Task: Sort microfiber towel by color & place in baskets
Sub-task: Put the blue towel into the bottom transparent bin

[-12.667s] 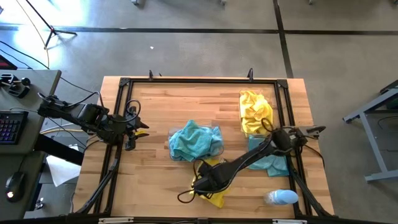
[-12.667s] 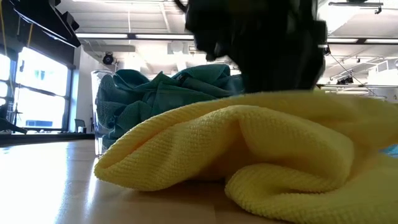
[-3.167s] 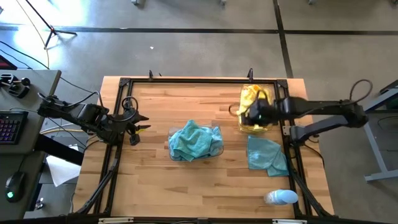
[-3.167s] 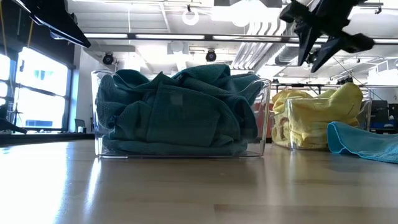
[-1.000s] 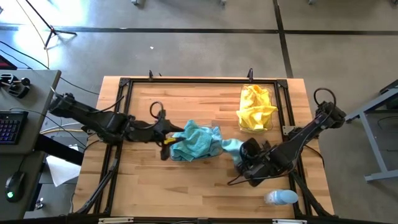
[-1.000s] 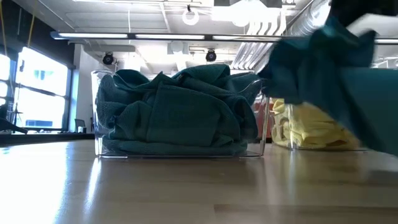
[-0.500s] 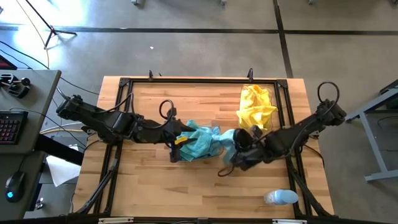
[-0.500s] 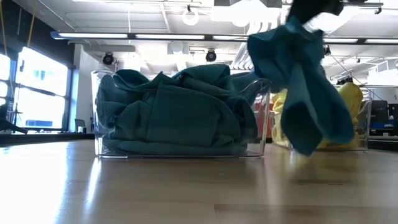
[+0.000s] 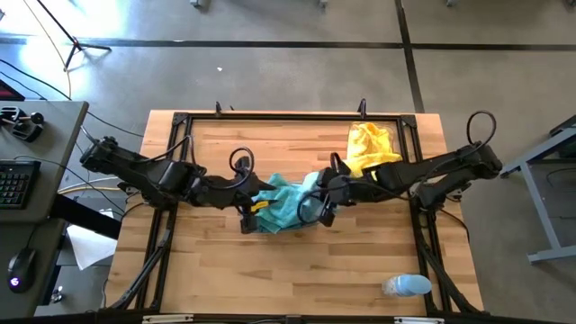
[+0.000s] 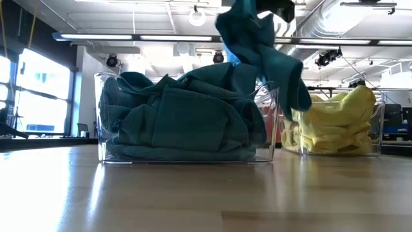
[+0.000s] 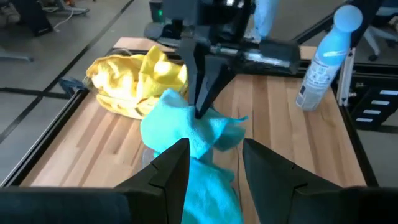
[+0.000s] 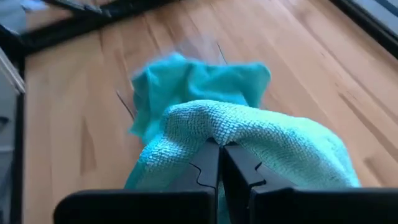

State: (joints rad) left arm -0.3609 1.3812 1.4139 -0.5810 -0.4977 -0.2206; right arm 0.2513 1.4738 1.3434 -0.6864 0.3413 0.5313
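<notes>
**Teal cloth held above the filled bin**

Teal-blue microfiber towel [image 10: 261,48] hangs pinched in the right gripper [image 9: 322,205], whose fingers are clamped tight on it, right over the clear rectangular plastic basket [image 10: 103,116] heaped with teal cloths. Opposite, the left gripper [image 9: 250,214] sits at that basket's other side, fingers spread and grasping nothing. Another clear basket [image 10: 376,125] (farther back) holds bright yellow towels [image 9: 369,148].
</notes>
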